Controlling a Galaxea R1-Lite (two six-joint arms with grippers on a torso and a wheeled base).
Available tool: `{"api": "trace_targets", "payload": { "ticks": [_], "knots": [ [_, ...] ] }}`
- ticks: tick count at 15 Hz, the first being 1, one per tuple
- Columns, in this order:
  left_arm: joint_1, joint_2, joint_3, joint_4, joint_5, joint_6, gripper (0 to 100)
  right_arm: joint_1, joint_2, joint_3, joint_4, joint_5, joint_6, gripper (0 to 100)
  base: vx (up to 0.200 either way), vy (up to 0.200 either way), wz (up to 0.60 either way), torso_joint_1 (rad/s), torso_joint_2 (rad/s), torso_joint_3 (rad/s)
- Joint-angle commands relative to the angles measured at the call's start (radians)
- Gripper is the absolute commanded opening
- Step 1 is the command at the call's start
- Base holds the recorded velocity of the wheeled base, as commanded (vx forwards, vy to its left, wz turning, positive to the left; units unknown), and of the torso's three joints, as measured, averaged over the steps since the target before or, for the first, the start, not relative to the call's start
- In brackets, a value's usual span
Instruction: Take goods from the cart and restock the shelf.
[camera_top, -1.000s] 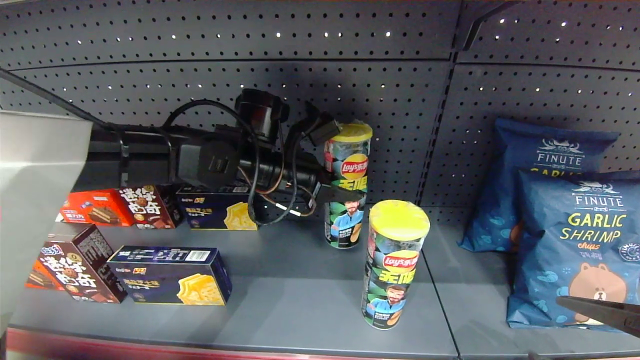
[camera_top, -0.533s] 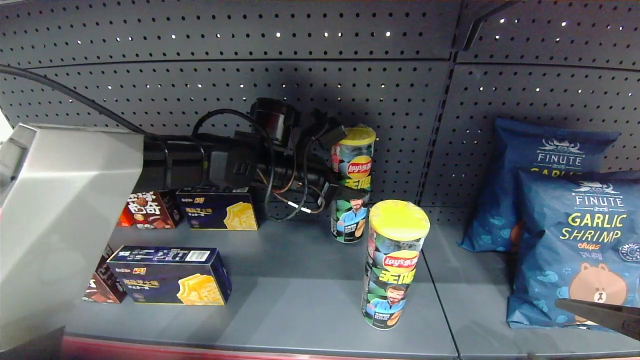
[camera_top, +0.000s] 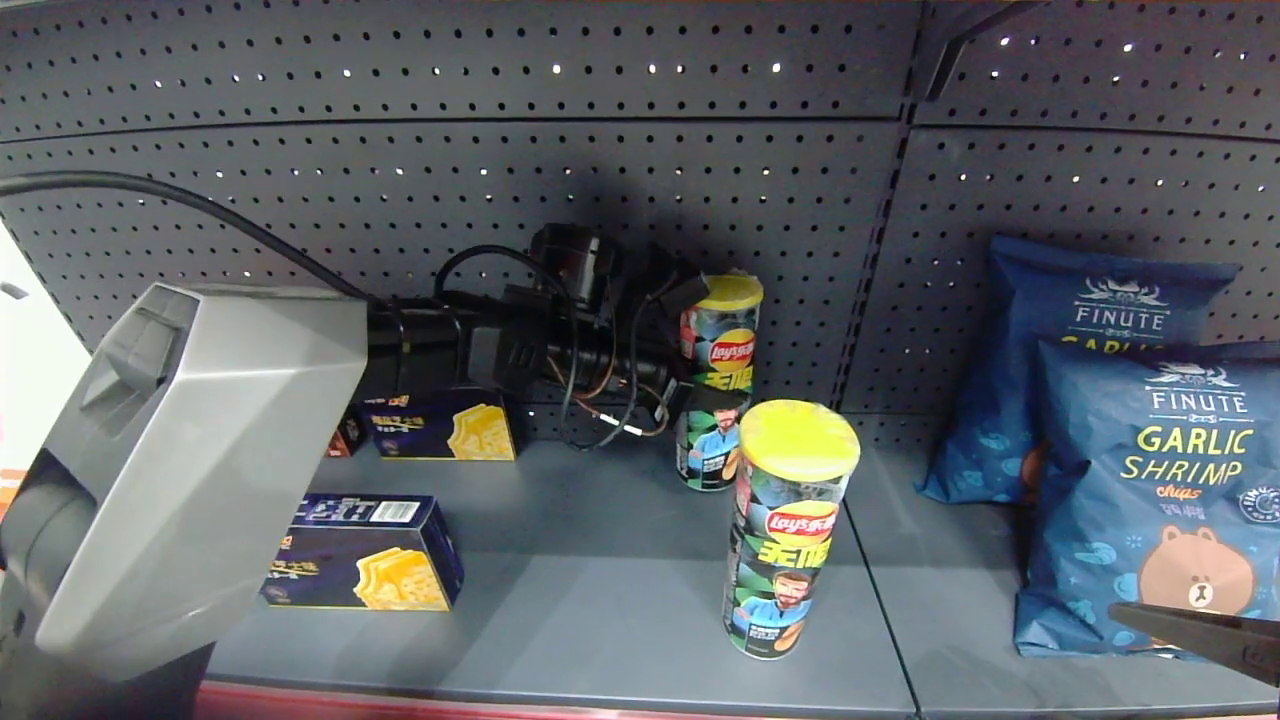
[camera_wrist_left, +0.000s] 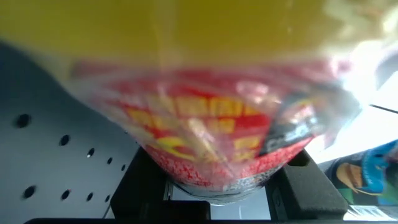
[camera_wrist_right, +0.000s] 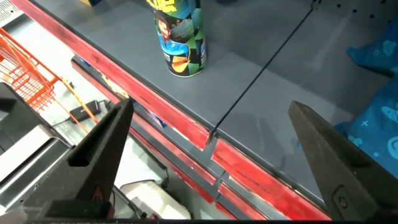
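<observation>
Two chip cans with yellow lids are on the grey shelf. The front can stands upright near the shelf's edge and shows from the right wrist as well. The back can is upright close to the pegboard, with my left gripper shut on its side. In the left wrist view that can sits between the black fingers. Whether its base touches the shelf I cannot tell. My right gripper hangs open over the shelf's red front edge, right of the front can, holding nothing.
Navy biscuit boxes lie on the shelf's left side, partly behind my left arm's grey link. Blue garlic shrimp chip bags lean at the right. The pegboard wall closes the back. The orange cart stands below the shelf.
My left arm has carried the back can to the right and deeper toward the pegboard. Its grey link now covers the red and brown boxes at the left. The right gripper has stayed put.
</observation>
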Motion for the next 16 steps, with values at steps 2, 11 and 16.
{"api": "trace_targets", "payload": {
  "ticks": [2,11,16],
  "knots": [
    [-0.003,0.031,-0.022,0.001,0.000,0.000,0,0.000,0.003,0.000,-0.001,0.000,0.000,100,0.000,0.000,0.00,0.000,0.00,0.000],
    [-0.029,0.053,-0.022,-0.004,0.003,-0.001,100,-0.016,-0.003,0.018,0.001,0.000,0.000,100,0.000,0.000,0.00,0.000,0.00,0.000],
    [-0.023,-0.036,0.061,-0.004,0.005,0.002,100,-0.017,0.029,0.026,0.001,0.003,0.000,100,0.000,0.000,0.00,0.000,0.00,0.000]
  ]
}}
